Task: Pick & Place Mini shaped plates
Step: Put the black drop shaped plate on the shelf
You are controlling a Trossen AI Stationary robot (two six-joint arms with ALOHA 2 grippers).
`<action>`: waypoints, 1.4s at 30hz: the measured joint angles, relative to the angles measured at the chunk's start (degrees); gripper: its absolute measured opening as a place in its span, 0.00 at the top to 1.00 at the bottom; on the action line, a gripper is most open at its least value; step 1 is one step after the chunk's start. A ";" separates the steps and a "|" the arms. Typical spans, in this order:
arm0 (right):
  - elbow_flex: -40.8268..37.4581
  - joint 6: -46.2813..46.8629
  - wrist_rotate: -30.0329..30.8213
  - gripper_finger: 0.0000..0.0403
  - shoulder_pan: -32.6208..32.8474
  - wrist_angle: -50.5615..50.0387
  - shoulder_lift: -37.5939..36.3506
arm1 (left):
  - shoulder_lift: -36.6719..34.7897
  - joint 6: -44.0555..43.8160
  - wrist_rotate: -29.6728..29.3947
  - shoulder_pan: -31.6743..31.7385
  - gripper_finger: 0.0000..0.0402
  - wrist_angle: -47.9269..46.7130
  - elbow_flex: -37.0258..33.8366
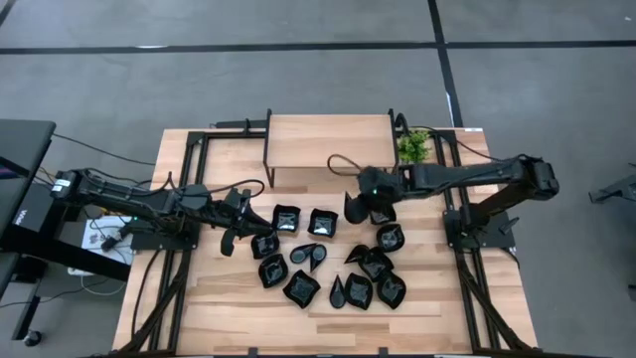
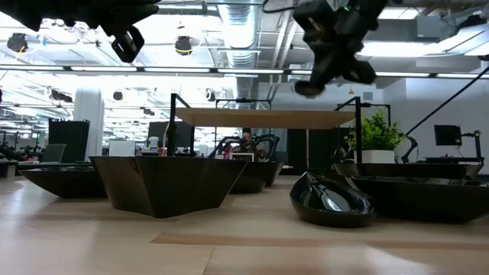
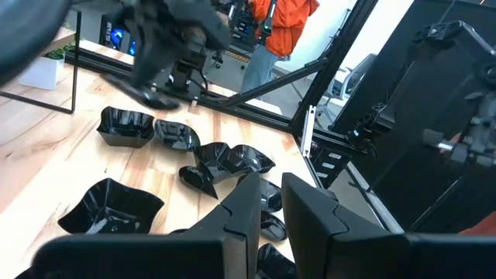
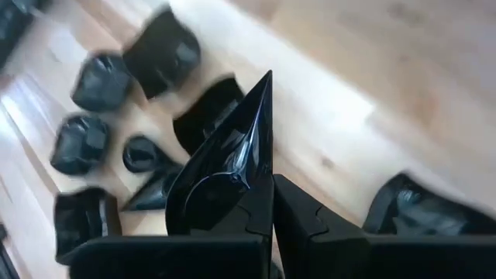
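Overhead, wooden table [image 1: 229, 298], black plates [image 1: 328, 261], office ceiling lights [image 2: 183, 46]

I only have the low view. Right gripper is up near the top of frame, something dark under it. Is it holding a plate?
Observer: Yes. The right wrist view shows the right gripper shut on a pointed glossy black plate, raised off the table.
Operator: Where is it over the table?
Observer: In the high view it is in front of the wooden shelf, near the potted plant.
Operator: And the left one?
Observer: The left gripper is at the left edge of the plate cluster. Its wrist view shows nothing between the fingers.
Operator: Ok, thanks.
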 joint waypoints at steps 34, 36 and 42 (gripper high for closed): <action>16.04 -24.25 -5.35 1.00 -36.27 -15.24 9.84 | 0.00 0.00 0.00 0.00 0.86 0.35 0.00; 16.04 -24.38 -5.40 1.00 -36.46 -15.31 10.83 | 0.00 -0.01 0.00 0.01 0.86 0.37 0.00; 16.04 -24.79 -5.36 1.00 -37.20 -14.41 11.21 | 0.00 -0.46 0.00 0.00 0.86 0.37 0.00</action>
